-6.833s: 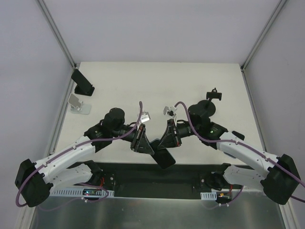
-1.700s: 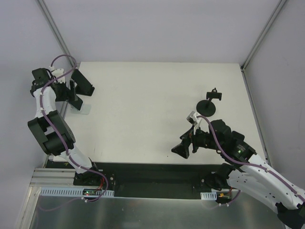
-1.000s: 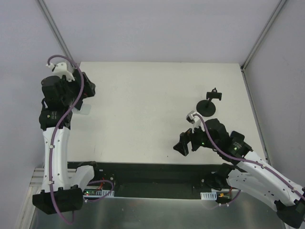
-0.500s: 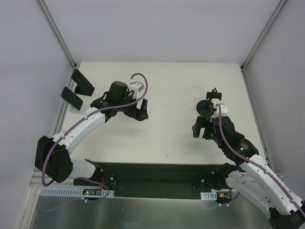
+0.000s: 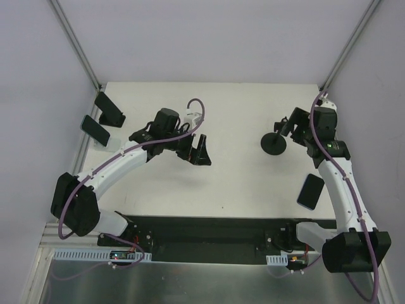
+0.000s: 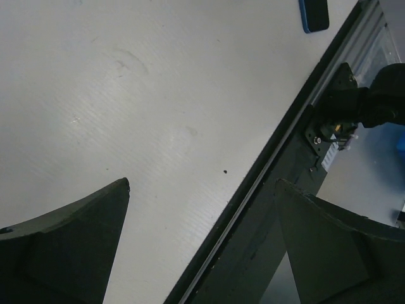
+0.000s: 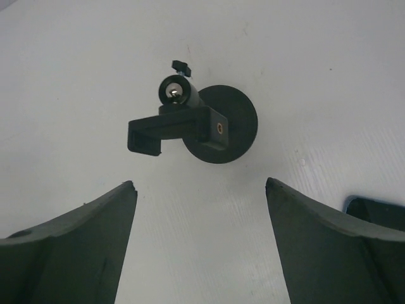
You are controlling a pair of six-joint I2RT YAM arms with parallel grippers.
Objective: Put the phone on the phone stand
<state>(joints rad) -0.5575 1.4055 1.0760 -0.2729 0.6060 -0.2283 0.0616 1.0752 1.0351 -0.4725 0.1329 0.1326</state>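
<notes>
A blue-edged phone [image 5: 311, 191] lies flat on the table at the right, below my right forearm; it also shows as the phone [image 6: 314, 14] far off in the left wrist view and as a phone corner [image 7: 376, 212]. The black phone stand [image 5: 274, 144] has a round base and a clamp on top; in the right wrist view this stand [image 7: 221, 123] sits just ahead of the fingertips. My right gripper [image 5: 290, 128] [image 7: 200, 183] is open and empty beside the clamp. My left gripper [image 5: 200, 152] [image 6: 202, 183] hangs open and empty over mid-table.
At the far left a dark phone [image 5: 95, 130] rests on a pale stand, with a black wedge stand [image 5: 109, 109] behind it. The table's near edge and black rail [image 6: 253, 209] run nearer to me than the left gripper. Walls close in on both sides.
My right arm has swung up and right to the round-based stand, uncovering the blue-edged phone on the table. My left gripper has drifted slightly right.
</notes>
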